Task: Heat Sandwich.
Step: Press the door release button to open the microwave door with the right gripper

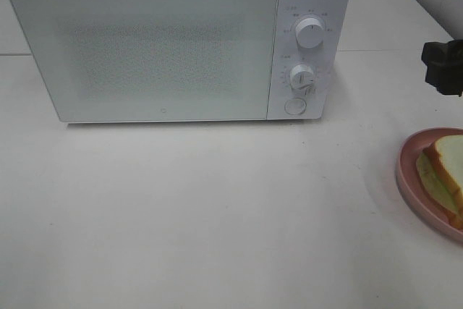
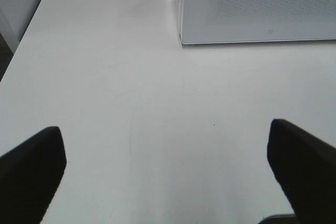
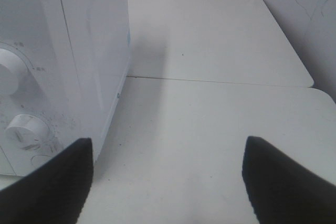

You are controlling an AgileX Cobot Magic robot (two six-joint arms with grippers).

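1 white-bread sandwich (image 1: 446, 166), green filling

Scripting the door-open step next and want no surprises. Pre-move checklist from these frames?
1. Oven open for loading: not ok. The microwave door is shut.
2. Food staged: ok. The sandwich lies on the pink plate, at the right edge of the high view and partly cut off.
3. The left jaws free: ok. They are wide apart with nothing between them.
4. The right jaws free: ok. They are apart and empty, beside the oven's dial side.
5. Room for the door to swing: ok. Nothing stands on the table in front of it.
6. Oven cavity empty: cannot tell. The door panel hides the inside.
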